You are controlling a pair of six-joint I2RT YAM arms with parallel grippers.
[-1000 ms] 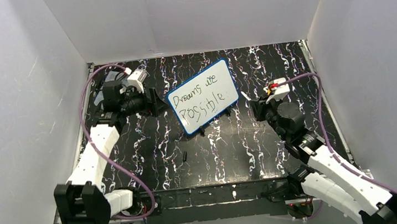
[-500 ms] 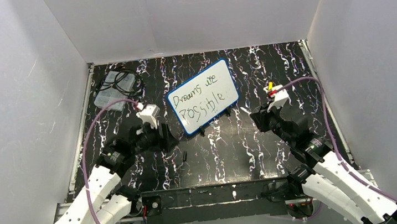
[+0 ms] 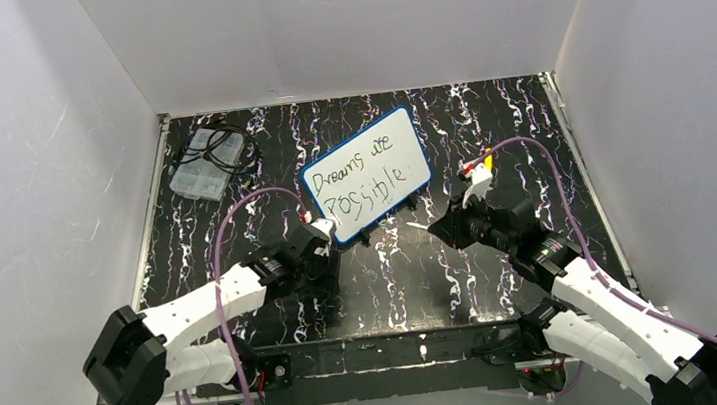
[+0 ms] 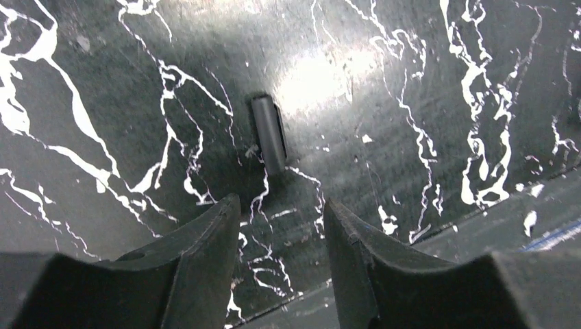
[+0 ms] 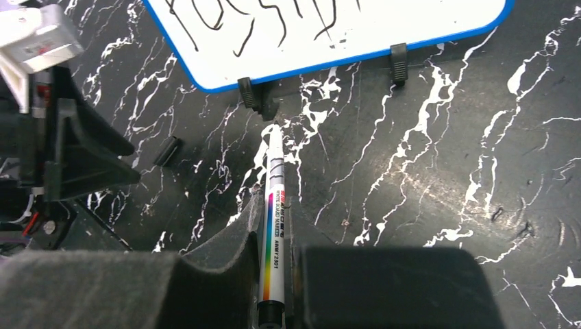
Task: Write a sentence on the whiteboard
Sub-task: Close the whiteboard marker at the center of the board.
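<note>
Cap (image 4: 268,133) near the whiteboard (image 3: 407,142) shows only in wrist views; my left end effector (image 4: 281,223) is released beside it. Right end effector (image 5: 273,226) is grasping a marker (image 5: 275,171), tip by the whiteboard's foot.

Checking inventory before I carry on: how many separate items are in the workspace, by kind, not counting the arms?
whiteboard: 1
marker: 1
small black cap: 1
clear box: 1
black cable coil: 1
Total: 5
</note>
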